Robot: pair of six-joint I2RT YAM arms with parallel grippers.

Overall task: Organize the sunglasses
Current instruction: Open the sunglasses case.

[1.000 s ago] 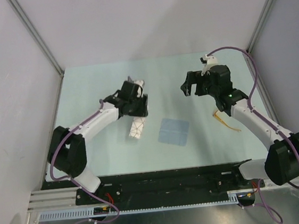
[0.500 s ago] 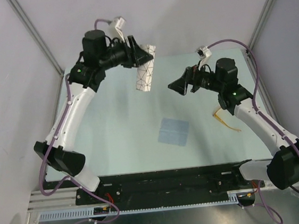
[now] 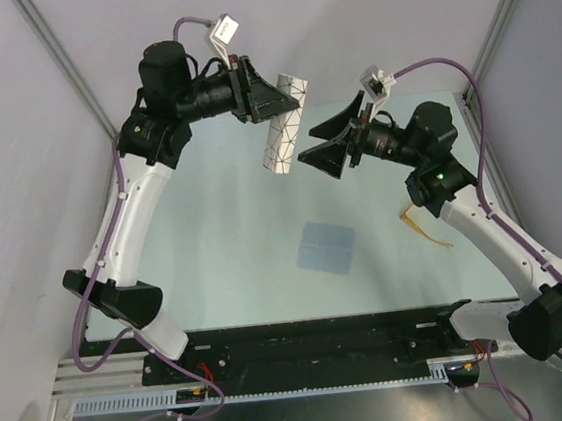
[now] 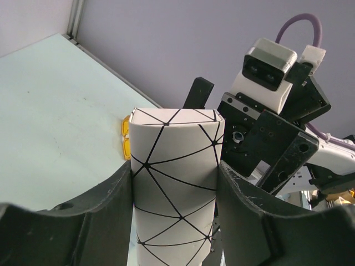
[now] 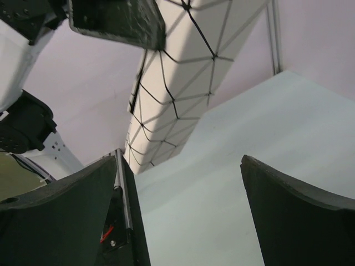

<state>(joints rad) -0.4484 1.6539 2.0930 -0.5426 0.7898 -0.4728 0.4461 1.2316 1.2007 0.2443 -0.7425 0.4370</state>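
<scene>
Left gripper (image 3: pixel 267 98) clamps case (image 3: pixel 282 138) aloft; right gripper (image 3: pixel 336 139) gapes empty facing it. Sunglasses (image 3: pixel 425 228) lie below-behind, unpacked.

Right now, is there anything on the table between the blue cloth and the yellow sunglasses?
Nothing. In the top view, only bare table separates the blue cloth from the sunglasses.

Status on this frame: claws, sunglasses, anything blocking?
Left claw shut on white triangle-lined case, held aloft. Right claw open beside the case's lower end. Sunglasses on table by right arm, untouched. Blue cloth mid-table, apart from them.
</scene>
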